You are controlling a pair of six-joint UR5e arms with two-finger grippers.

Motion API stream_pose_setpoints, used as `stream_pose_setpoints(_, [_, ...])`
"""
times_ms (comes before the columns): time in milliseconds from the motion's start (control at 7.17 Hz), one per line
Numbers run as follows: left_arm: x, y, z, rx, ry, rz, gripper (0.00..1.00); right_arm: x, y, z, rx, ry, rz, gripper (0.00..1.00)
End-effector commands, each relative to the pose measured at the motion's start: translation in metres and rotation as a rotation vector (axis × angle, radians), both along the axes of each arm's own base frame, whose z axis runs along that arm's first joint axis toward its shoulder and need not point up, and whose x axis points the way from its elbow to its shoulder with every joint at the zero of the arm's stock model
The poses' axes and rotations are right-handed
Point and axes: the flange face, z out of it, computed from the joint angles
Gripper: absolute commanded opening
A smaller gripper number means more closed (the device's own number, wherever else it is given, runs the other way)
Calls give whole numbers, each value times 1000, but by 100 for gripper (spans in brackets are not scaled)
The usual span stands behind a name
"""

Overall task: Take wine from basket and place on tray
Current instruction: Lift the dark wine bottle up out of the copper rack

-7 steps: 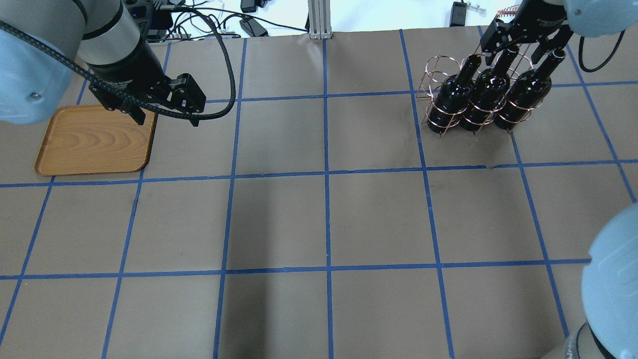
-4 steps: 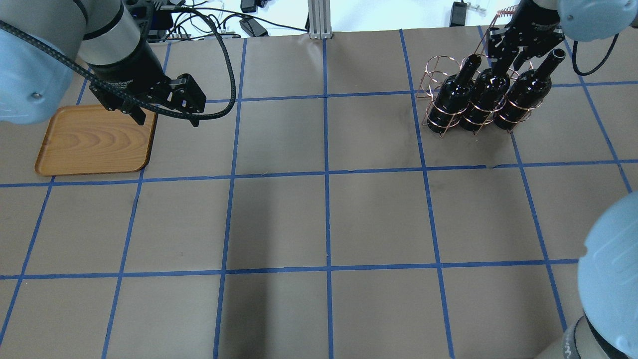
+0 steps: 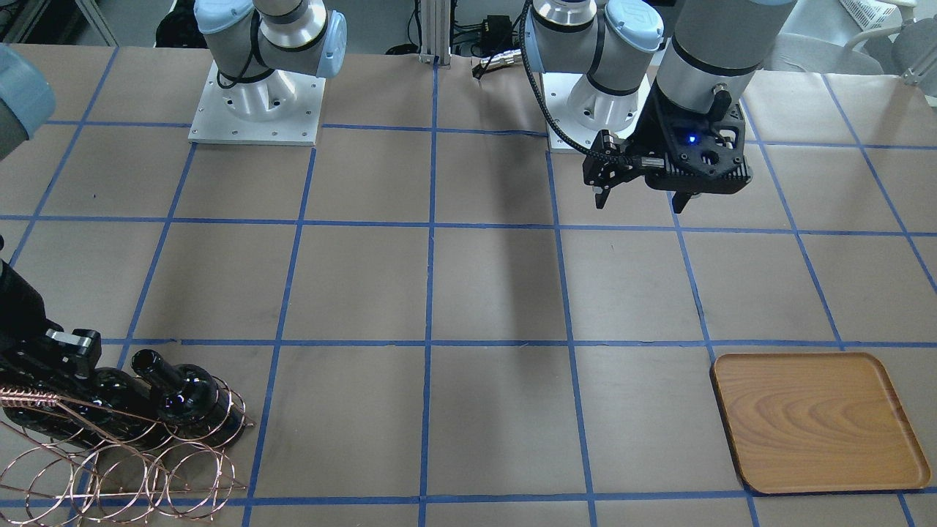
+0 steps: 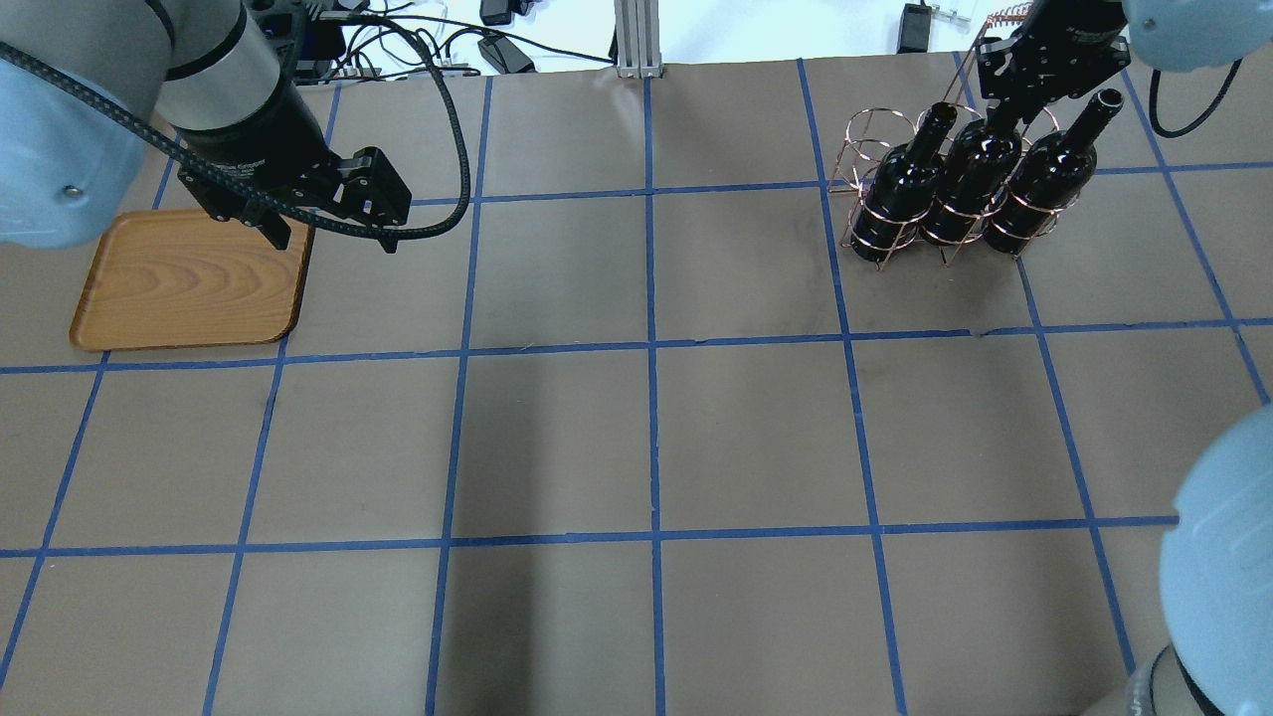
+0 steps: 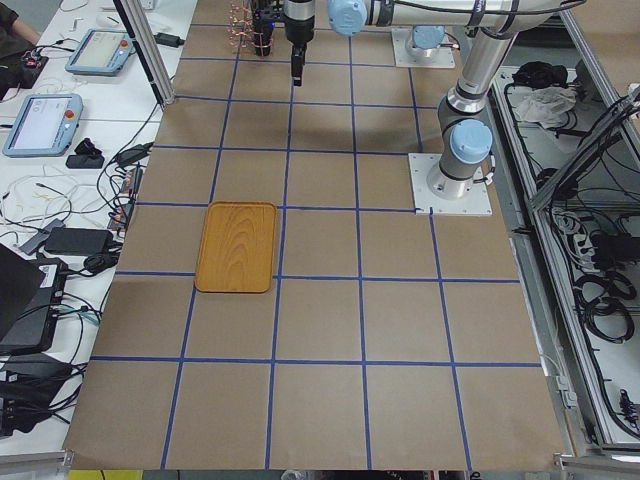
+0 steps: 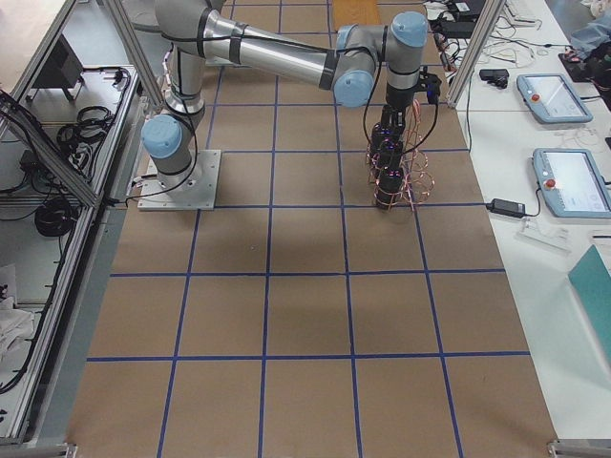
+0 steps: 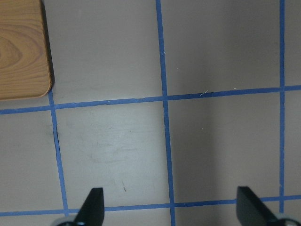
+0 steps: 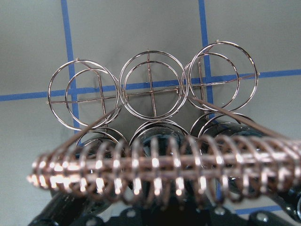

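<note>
Gripping middle wine (image 4: 980, 164) neck, right hand (image 4: 1016, 99)

Your table (image 4: 557, 438) is covered in brown paper, marked into squares by blue tape (image 4: 651, 348). A soft grey shadow (image 4: 497, 447) runs from near to far down its middle; elsewhere the light is even. At the far edge stands an aluminium post (image 4: 633, 35), with black adapters (image 4: 502, 52) behind it on a white bench (image 5: 90, 100). Along that bench you have pendants (image 6: 546, 95) with pale screens, loose cables (image 5: 40, 205) and a dark laptop (image 5: 20, 300). On the opposite side, an aluminium frame (image 5: 540, 290) borders the table. Beyond it, black cable bundles (image 5: 600, 280) lie on a pale grey floor (image 6: 57, 286).
</note>
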Motion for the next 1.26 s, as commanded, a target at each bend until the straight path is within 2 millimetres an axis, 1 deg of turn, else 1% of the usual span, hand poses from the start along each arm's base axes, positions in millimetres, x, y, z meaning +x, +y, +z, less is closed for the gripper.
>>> stream_pose_setpoints(0, [0, 0, 1, -3, 0, -3, 100, 5, 20, 51, -72, 8, -9, 12])
stream_pose_setpoints(140, [1, -1, 2, -6, -1, -20, 100, 9, 32, 72, -80, 9, -9, 13])
stream_pose_setpoints(419, [18, -5, 2, -6, -1, 11, 100, 16, 60, 106, -71, 7, -9, 13])
stream_pose_setpoints(558, [21, -5, 3, -7, -1, 6, 100, 20, 75, 123, -67, 8, -8, 13])
stream_pose_setpoints(698, [21, -6, 3, -8, -2, 2, 100, 22, 87, 126, -26, 13, -11, 13])
stream_pose_setpoints(837, [21, -6, 3, -8, -2, 2, 100, 28, 95, 119, 36, -2, -15, 13])
stream_pose_setpoints(977, [22, -5, 4, -7, -3, 3, 100, 45, 101, 110, 85, -11, -7, 13])
stream_pose_setpoints(1116, [22, -4, 4, -8, -3, 3, 100, 69, 106, 97, 119, 14, 2, 13])
